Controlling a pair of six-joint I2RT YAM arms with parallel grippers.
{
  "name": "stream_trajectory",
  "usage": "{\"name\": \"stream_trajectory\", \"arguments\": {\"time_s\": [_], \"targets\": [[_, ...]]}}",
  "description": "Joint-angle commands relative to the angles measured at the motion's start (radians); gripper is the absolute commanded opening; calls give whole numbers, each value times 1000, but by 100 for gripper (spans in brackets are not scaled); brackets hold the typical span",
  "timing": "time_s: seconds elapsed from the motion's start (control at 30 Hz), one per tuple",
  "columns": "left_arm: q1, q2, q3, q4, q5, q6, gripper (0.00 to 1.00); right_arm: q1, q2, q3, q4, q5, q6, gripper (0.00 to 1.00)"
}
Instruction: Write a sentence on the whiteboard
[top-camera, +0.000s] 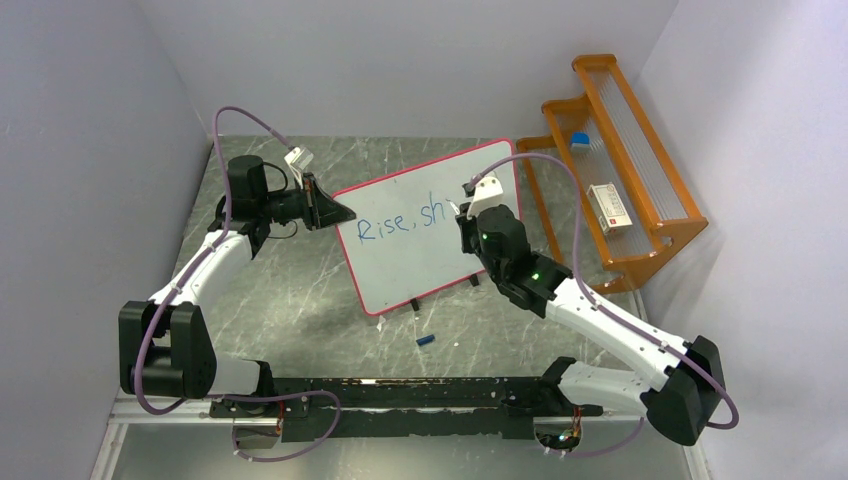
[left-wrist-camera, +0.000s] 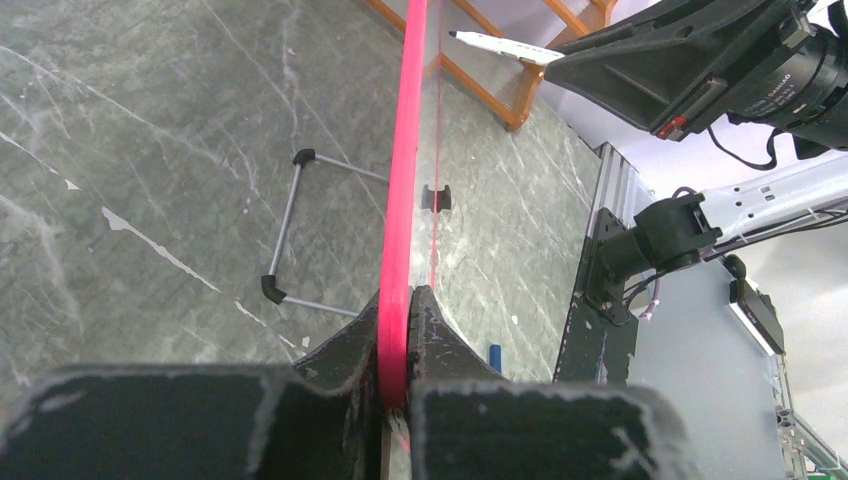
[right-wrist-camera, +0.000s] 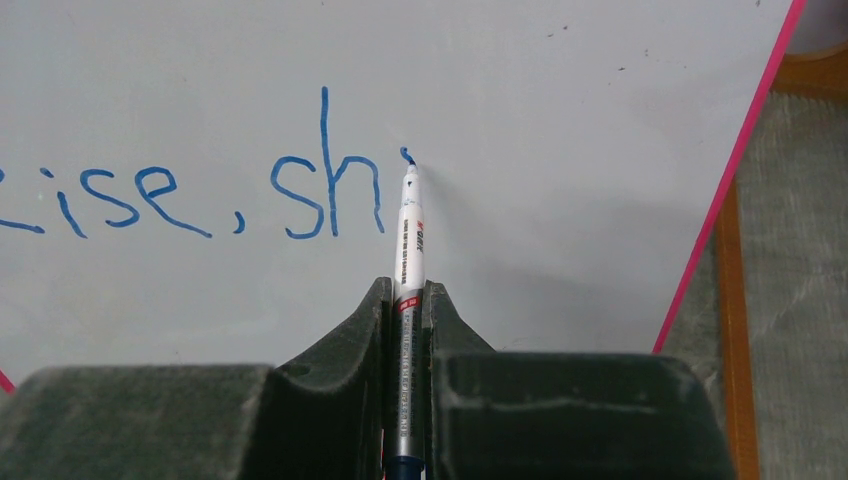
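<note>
From above, the whiteboard (top-camera: 420, 265) stands tilted on the marbled surface (top-camera: 280, 290) between the two arms. The left gripper (top-camera: 335, 212) is at the board's left edge. The right gripper (top-camera: 463, 212) is at its face, just right of the last blue letters. The sentence (top-camera: 400, 222) so far reads "Rise, sh", running from near the left gripper toward the right one. A small blue cap (top-camera: 427, 340) lies on the surface nearer the arm bases than either gripper. An orange rack (top-camera: 650, 190) stands well to the right of the right gripper and holds a white box (top-camera: 608, 207).

In the left wrist view, the left gripper's fingers (left-wrist-camera: 440, 335) are pressed together on the board's pink-red frame, which runs straight away from them, edge on. Left of the gripper, behind the board, a grey wire stand (left-wrist-camera: 290, 225) rests on the surface. A black foot (left-wrist-camera: 436, 197) sits at the frame ahead of it. Far ahead and to the right, the right gripper holds a marker (left-wrist-camera: 500, 45) toward the board.

In the right wrist view, the right gripper pinches the marker's barrel between its fingers. The tip touches the board straight ahead, at a small blue stroke just right of the "h". The frame slants down on the gripper's right.
</note>
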Motion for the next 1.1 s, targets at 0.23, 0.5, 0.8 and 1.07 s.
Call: {"name": "stream_trajectory", "arguments": {"time_s": [0.23, 0.5, 0.8, 1.07], "targets": [[-26, 36, -19, -97, -92, 106, 5, -8, -4, -15, -21, -9, 23, 0], [-26, 36, -20, -93, -90, 104, 5, -8, 17, -5, -9, -6, 15, 0], [-26, 36, -19, -94, -88, 104, 5, -8, 37, -2, 3, 6, 9, 0], [-26, 36, -19, -96, -90, 106, 5, -8, 28, -8, -29, -8, 17, 0]]}}
